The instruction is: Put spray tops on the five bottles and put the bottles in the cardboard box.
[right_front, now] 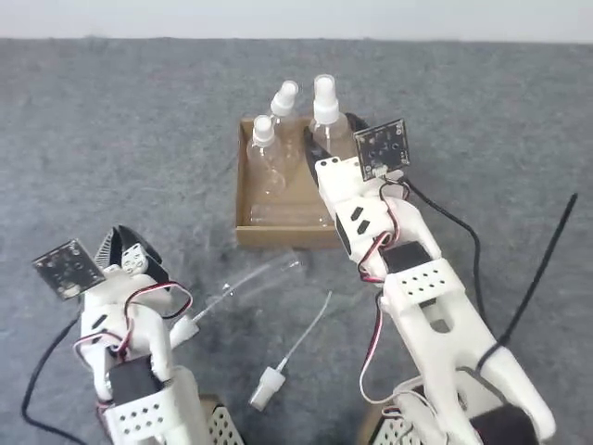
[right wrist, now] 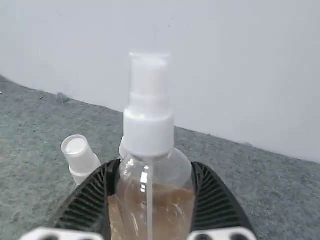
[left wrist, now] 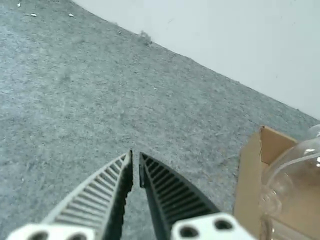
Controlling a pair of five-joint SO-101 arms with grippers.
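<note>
- Your right claw (right wrist: 152, 172) is clamped on a clear held bottle (right wrist: 150, 205). The bottle wears a white spray top (right wrist: 148, 125), and the claw's dark fingers (right wrist: 90, 200) press its two sides.
- From above, the held bottle stands upright at the far right corner of the box (right_front: 243, 185). You cannot tell whether its base rests on the box floor.
- A second bottle (right_front: 266, 159), capped, stands in the box by the left wall.
- A third bottle (right_front: 283, 107), also capped, stands at the box's far side, just beside the held bottle.
- A fourth bottle (right_front: 289, 215) lies flat inside the box along its near wall.
- A fifth bottle (right_front: 264, 276) lies on the grey mat (right_front: 139, 120) just in front of the box, near your left arm.
- A loose top (right_front: 267, 385) with a long thin tube lies on the mat between the two arms.
- Your left claw (left wrist: 135, 162) sits low over the mat, well apart from the box. Its fingers are almost together, with a thin slit between them, and they grip nothing.
</note>
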